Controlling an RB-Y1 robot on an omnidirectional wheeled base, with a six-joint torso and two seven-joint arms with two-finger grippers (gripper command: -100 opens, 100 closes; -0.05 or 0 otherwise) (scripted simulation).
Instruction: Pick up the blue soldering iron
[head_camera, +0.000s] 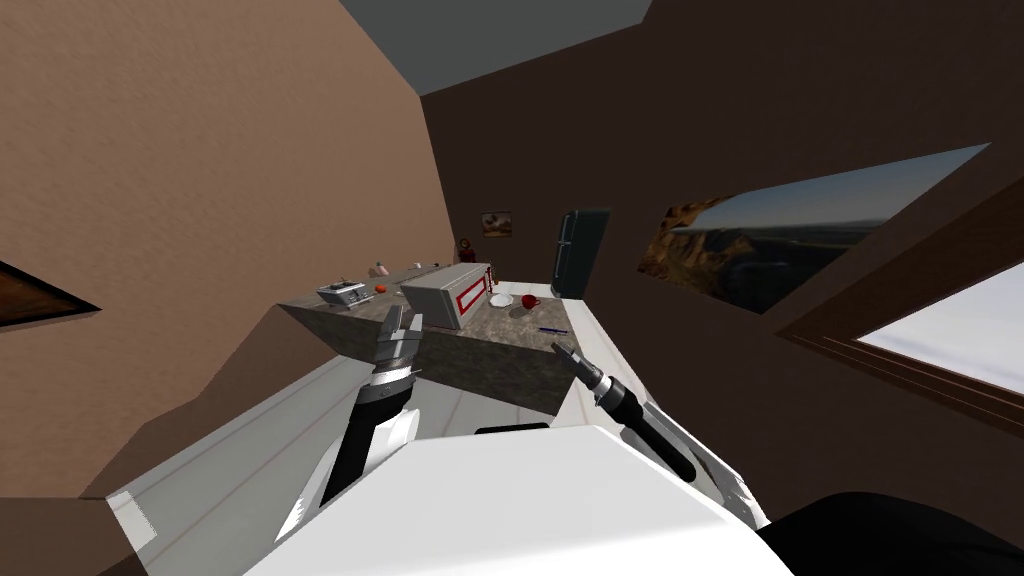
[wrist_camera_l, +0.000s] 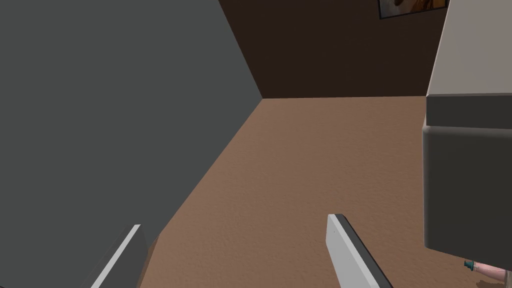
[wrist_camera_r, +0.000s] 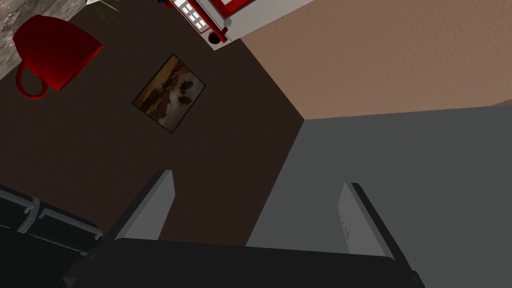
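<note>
**Head view.** The blue soldering iron (head_camera: 552, 330) lies flat on the counter (head_camera: 480, 332), close to the counter's right edge. The right gripper (head_camera: 560, 350) hovers over the near right corner of the counter. Its tips are just short of the iron and do not touch it. Behind the iron stand a red mug (head_camera: 529, 301) and a white bowl (head_camera: 501, 300), both near it but apart from it. A microwave (head_camera: 450, 293) with red trim occupies the middle of the counter, and a toaster (head_camera: 342, 293) stands at the far left. The strip of counter between the iron and the near edge is bare. The left gripper (head_camera: 400, 328) is raised at the near edge, directly in front of the microwave and well apart from the iron.

**Left wrist view.** The left gripper (wrist_camera_l: 233, 222) has its fingers spread wide with nothing between them. The grey side of the microwave (wrist_camera_l: 465, 175) lies beside one finger.

**Right wrist view.** The right gripper (wrist_camera_r: 256, 179) also has its fingers spread apart and is empty. The red mug (wrist_camera_r: 50, 57) and a corner of the microwave (wrist_camera_r: 225, 15) lie ahead of the fingertips.
</note>
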